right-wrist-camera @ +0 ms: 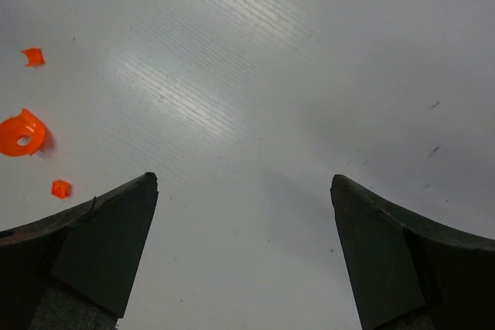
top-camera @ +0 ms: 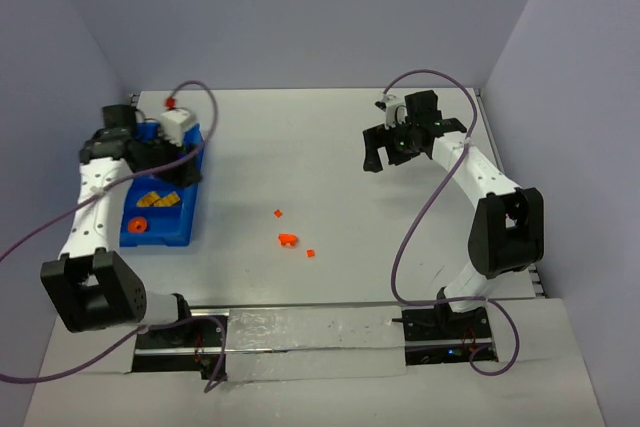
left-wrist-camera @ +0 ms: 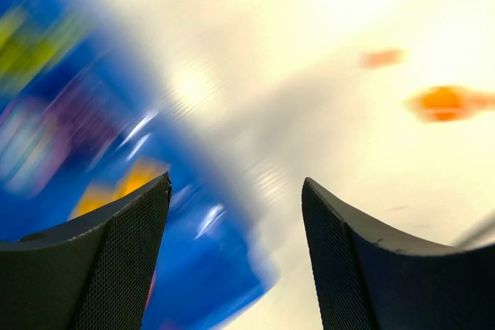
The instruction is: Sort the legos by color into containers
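Two parted claws [left-wrist-camera: 236,182] [right-wrist-camera: 244,178], three loose orange legos [top-camera: 278,213] [top-camera: 288,240] [top-camera: 310,252]

left tool [left-wrist-camera: 236,191] and right tool [right-wrist-camera: 244,183] both hover with jaws spread wide apart, gripping nothing.

tray [top-camera: 165,239] lies at the left side of the table [top-camera: 300,147]. flat bricks [top-camera: 158,199] lie inside it, a round piece [top-camera: 137,225] just before them. three loose bricks [top-camera: 288,240] lie mid-table, well right of the tray. right gripper [top-camera: 378,159] hangs behind them, to the right.
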You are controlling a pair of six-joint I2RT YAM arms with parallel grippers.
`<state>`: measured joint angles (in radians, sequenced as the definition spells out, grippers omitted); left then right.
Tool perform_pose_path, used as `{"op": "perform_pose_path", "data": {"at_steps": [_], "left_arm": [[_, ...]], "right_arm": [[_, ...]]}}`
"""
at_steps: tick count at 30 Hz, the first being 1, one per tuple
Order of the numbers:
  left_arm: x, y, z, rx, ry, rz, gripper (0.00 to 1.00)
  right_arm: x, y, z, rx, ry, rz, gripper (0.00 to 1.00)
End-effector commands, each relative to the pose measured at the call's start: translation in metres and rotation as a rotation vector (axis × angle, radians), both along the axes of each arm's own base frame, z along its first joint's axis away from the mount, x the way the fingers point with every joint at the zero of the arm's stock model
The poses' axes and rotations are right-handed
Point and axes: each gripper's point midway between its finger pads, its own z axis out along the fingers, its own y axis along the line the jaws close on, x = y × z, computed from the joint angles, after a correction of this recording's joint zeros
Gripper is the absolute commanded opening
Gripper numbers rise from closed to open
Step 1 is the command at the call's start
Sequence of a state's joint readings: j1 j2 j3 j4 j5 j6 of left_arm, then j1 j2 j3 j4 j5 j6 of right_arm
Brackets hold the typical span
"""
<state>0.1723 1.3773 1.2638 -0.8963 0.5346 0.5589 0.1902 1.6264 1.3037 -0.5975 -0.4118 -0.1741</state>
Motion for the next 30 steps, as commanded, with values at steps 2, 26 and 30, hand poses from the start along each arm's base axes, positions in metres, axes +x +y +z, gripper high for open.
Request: {"op": "perform_pose_path", "data": {"at_steps": [2, 26, 30], "left_arm": [[-0.050, -0.142, -0.011, -0.182, 0.067, -0.373, 0.75], [-0.074, -0.245, -0.135, 0.191, -0.057, -0.642, 0.51], [-0.077, -0.242, -0.144, 0.215, -0.039, -0.661, 0.49]], "right_arm": [[0.007, 0.003, 0.008, 0.002, -0.020, 0.015, 1.00], [0.007, -0.006, 0.000, 0.019, 0.025, -0.004, 1.00], [0.008, -0.006, -0.002, 0.017, 0.030, -0.004, 1.00]]}}
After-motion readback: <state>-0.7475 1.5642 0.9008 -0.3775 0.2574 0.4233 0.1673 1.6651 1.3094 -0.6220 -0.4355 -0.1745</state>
